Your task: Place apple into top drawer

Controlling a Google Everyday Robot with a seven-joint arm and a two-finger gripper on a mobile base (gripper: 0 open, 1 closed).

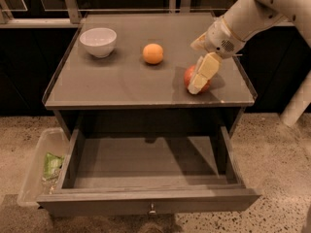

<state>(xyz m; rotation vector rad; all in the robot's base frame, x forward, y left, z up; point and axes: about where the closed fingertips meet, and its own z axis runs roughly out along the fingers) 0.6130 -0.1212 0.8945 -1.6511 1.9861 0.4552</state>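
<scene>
The red apple [190, 76] sits on the cabinet top [121, 81] near its front right. My gripper [198, 85] reaches down from the upper right and its pale fingers [204, 73] cover the apple's front, so only the apple's left and right edges show. The top drawer [146, 203] is pulled wide open below the cabinet top, with a small metal knob [152, 208] on its front panel. Its inside holds nothing.
A white bowl [98, 41] stands at the back left of the cabinet top and a small orange fruit [153, 53] in the middle. A clear plastic bin [39, 166] with a green packet lies on the speckled floor left of the drawer.
</scene>
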